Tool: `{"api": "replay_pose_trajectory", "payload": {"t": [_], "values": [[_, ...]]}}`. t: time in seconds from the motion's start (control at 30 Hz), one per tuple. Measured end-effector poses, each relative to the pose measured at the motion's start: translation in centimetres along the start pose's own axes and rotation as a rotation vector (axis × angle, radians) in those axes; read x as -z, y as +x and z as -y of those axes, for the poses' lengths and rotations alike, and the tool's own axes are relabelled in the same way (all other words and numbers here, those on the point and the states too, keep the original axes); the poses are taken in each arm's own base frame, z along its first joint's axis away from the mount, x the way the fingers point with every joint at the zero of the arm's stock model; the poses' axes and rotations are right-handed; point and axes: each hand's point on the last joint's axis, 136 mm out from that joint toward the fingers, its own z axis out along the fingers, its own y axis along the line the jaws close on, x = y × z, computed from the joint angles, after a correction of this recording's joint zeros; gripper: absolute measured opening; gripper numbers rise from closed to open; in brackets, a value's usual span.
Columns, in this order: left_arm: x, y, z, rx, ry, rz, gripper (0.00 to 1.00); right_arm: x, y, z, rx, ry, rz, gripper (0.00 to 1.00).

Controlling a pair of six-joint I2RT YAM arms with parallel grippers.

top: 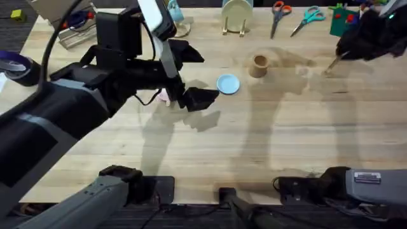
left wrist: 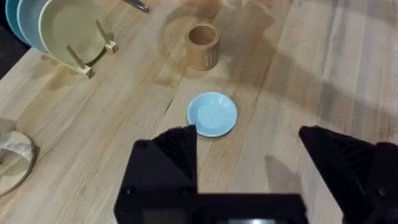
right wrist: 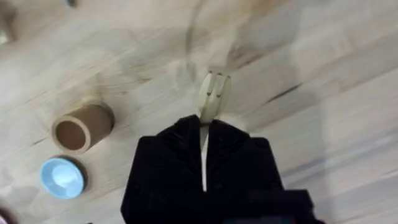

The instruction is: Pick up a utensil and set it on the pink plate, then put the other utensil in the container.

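My right gripper (right wrist: pixel 204 124) is shut on the handle of the wooden fork (right wrist: pixel 214 93), whose prongs stick out past the fingertips above the bare table. From overhead this gripper (top: pixel 346 49) is at the far right, the fork (top: pixel 333 62) slanting down from it, right of the wooden cup (top: pixel 259 65). My left gripper (left wrist: pixel 249 155) is open and holds nothing. It hovers left of the light-blue plate (top: pixel 228 84). A sliver of the pink plate (top: pixel 164 95) peeks out under the left gripper (top: pixel 200 76). The spoon is hidden.
A pale-green plate (top: pixel 236 13) stands in a wooden rack at the back. Two pairs of scissors (top: pixel 278 13) lie to its right. A tape roll (top: pixel 16 67) sits at the left edge. The cup (left wrist: pixel 203 45) stands beyond the blue plate (left wrist: pixel 212 114).
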Motion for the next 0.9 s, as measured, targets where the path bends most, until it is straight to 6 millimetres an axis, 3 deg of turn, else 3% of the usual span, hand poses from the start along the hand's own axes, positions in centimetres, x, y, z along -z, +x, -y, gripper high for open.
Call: {"api": "replay_pose_trajectory", "payload": {"t": [0.23, 0.43, 0.9], "values": [[0.0, 0.0, 0.0, -0.001, 0.000, 0.000, 0.993, 3.0, -2.8, -0.8, 0.195, -0.019, 0.105, 0.029], [0.0, 0.0, 0.0, 0.000, 0.000, 0.000, 0.994, 4.0, -3.8, -1.6, 0.395, -0.043, 0.149, 0.029], [0.0, 0.0, 0.0, 0.000, 0.000, 0.000, 0.993, 6.2, -3.2, -9.0, 0.828, -0.449, 0.281, 0.029]]}}
